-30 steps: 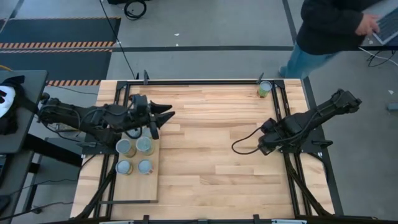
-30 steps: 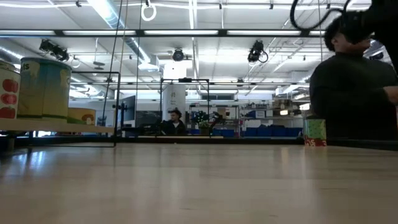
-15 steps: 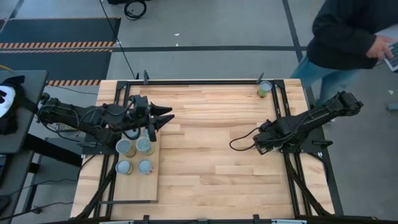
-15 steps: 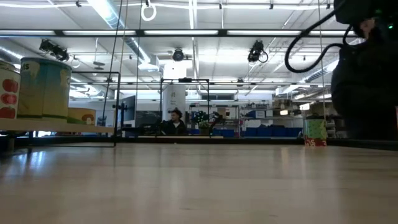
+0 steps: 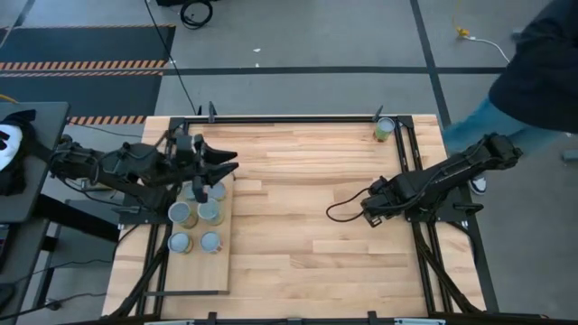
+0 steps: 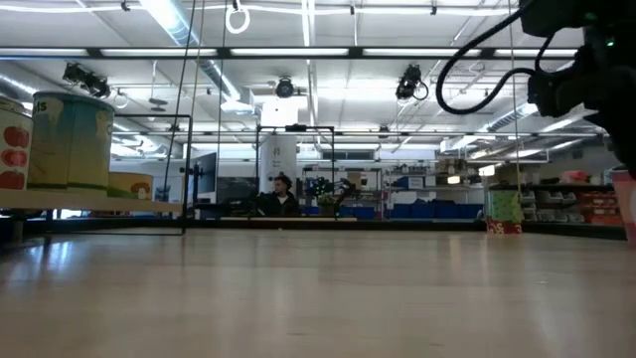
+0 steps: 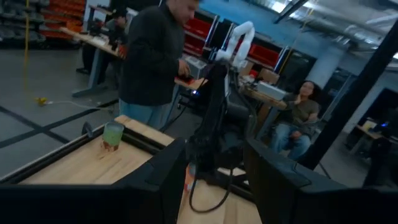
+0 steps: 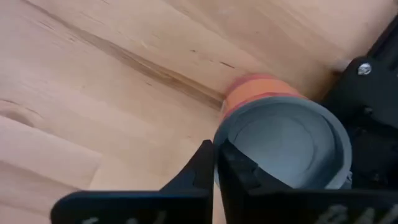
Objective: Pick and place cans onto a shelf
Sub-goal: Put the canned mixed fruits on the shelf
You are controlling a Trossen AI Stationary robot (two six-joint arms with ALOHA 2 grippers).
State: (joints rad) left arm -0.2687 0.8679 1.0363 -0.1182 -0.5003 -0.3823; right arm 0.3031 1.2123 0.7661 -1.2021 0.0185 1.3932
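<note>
The shelf [image 5: 203, 271], a light-wood board in a black frame, lies at the table's left. Several cans [image 5: 209, 214] stand on it on their bases; they show large at the left of the low view [image 6: 70, 139]. My left gripper [image 5: 221, 173] hovers open over the shelf's far end, beside the farthest can [image 5: 217, 190]. A green can [image 5: 386, 129] stands at the table's far right corner. My right gripper [image 5: 366, 213] is shut, low at the right. Its tips [image 8: 216, 163] stand at the rim of an orange-sided, grey-topped can [image 8: 283, 143], which the arm hides in the high view. My right gripper's shut fingertips [image 8: 202, 163] come from above at the left edge of the orange can's top rim [image 8: 219, 140]. I cannot tell whether they touch it. The can stands upright on the table beside the black frame.
Black frame rails [image 5: 424, 244] run along the table's right side under my right arm, and a cable loop [image 5: 343, 212] hangs off that arm. A person [image 5: 542, 81] stands beyond the far right corner. The middle of the butcher-block top [image 5: 298, 244] is bare wood.
My left gripper has drawn back toward the table's left edge, still open, and has uncovered the can at the shelf's far end. My right gripper has crept toward the table's left. The person has walked off to the right.
</note>
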